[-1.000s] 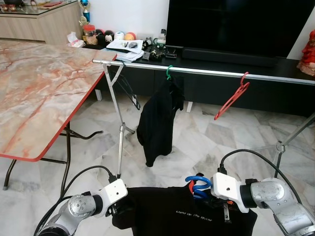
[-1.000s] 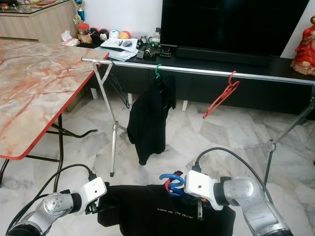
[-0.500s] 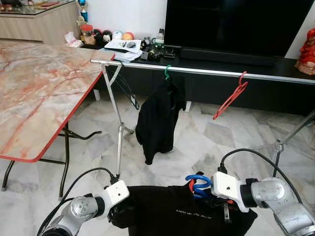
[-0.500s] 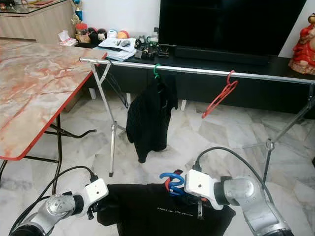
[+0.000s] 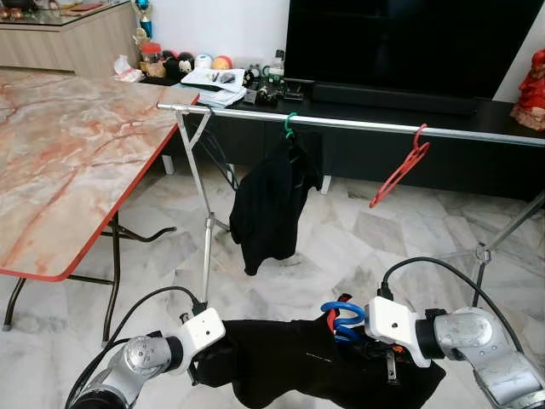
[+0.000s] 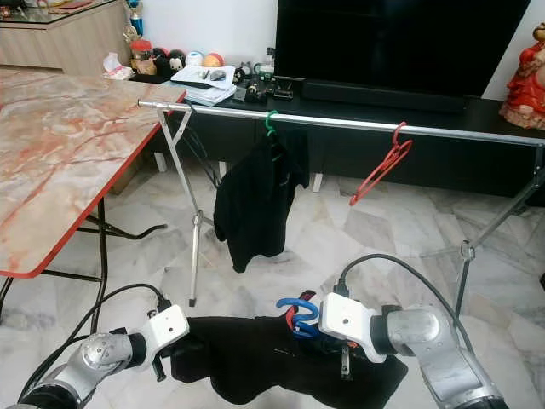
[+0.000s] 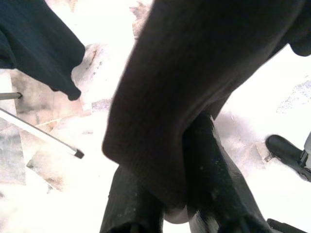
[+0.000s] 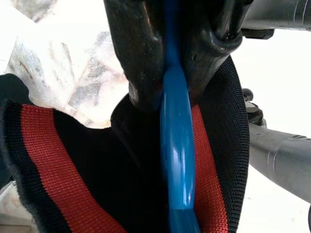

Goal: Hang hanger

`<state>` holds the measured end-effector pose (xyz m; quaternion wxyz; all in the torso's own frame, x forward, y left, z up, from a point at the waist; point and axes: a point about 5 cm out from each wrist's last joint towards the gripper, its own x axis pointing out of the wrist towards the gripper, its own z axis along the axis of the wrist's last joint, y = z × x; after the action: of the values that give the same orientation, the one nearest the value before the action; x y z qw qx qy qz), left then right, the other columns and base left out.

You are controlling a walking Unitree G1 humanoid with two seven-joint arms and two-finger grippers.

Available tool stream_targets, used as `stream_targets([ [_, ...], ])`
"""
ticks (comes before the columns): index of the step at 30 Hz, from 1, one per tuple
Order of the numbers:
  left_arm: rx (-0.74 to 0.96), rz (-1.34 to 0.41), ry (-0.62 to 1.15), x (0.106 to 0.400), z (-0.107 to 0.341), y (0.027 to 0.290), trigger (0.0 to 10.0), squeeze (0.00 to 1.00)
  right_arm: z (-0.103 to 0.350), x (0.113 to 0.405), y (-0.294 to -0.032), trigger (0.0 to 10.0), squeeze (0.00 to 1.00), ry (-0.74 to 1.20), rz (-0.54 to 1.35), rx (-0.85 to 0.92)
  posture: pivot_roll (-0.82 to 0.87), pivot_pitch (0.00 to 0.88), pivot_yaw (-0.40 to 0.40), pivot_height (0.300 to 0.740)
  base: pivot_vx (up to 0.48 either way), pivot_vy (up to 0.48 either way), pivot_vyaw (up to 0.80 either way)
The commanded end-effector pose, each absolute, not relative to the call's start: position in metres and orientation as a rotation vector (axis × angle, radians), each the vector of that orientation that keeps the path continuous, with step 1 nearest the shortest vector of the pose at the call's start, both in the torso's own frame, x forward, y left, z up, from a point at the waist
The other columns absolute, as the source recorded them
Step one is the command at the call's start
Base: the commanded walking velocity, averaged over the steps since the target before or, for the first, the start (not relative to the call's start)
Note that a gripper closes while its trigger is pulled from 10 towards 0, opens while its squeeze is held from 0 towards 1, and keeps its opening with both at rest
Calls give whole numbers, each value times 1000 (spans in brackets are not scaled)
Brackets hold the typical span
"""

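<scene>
A blue hanger [image 5: 342, 317] carries a black shirt [image 5: 289, 362] with a red-striped collar [image 8: 43, 160], held low in front of me. My right gripper [image 8: 170, 82] is shut on the hanger's blue hook, well below the silver rail [image 5: 358, 124]. My left gripper [image 7: 170, 213] is shut on the shirt's left edge, with dark cloth pinched between its fingers. On the rail hang a green hanger [image 5: 291, 126] with a black garment [image 5: 271, 209] and a bare red hanger [image 5: 400, 169] to its right.
A marble table with a red edge [image 5: 68, 153] stands at the left. The rack's legs [image 5: 204, 221] stand beside it and at the right [image 5: 502, 234]. Behind the rail are a low black console [image 5: 477, 115], a large TV [image 5: 409, 43] and a red figurine [image 5: 535, 81].
The held shirt has gone from flat to slack and bunched, its lower edge sagging. My left gripper has barely moved. The hanging black garment has swung a little to the left.
</scene>
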<state>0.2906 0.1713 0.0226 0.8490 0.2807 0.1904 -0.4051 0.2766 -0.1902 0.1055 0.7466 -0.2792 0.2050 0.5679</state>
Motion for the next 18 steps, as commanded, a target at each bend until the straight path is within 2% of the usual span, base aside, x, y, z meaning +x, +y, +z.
stream_targets([
  [1,587,-857,399,290,23,174,0,0,114,281,-191,10000,0,410,1226,-612,129,39,-37,740,0,0,0],
  [18,651,-826,438,286,21,193,0,0,110,285,-188,10000,0,412,1222,-627,144,7,-30,740,0,0,0],
])
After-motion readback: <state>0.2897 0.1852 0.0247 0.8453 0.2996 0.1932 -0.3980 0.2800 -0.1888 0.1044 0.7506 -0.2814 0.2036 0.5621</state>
